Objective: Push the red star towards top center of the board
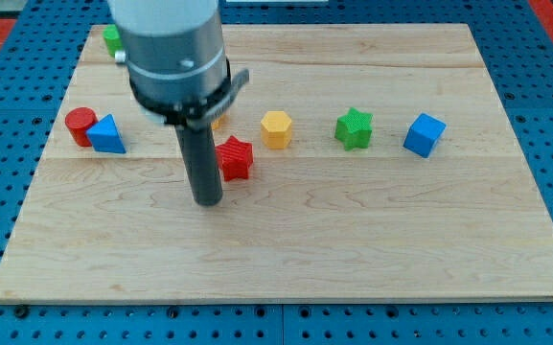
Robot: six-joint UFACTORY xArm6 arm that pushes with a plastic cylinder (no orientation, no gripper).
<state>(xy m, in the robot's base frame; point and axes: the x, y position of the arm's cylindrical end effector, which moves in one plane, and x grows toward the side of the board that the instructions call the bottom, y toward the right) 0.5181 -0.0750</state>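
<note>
The red star [236, 158] lies on the wooden board [353, 240], a little left of the middle. My tip [207, 201] rests on the board just below and left of the red star, close to it; I cannot tell if it touches. The rod and the grey arm body above it hide part of the board behind, including most of a yellow-orange block [220, 120] above the star.
A yellow hexagon block [276, 128] lies right of the star, then a green star [354, 128] and a blue cube [424, 134]. A red cylinder [80, 126] and a blue triangle block [108, 135] lie at the left. A green block [113, 39] sits top left.
</note>
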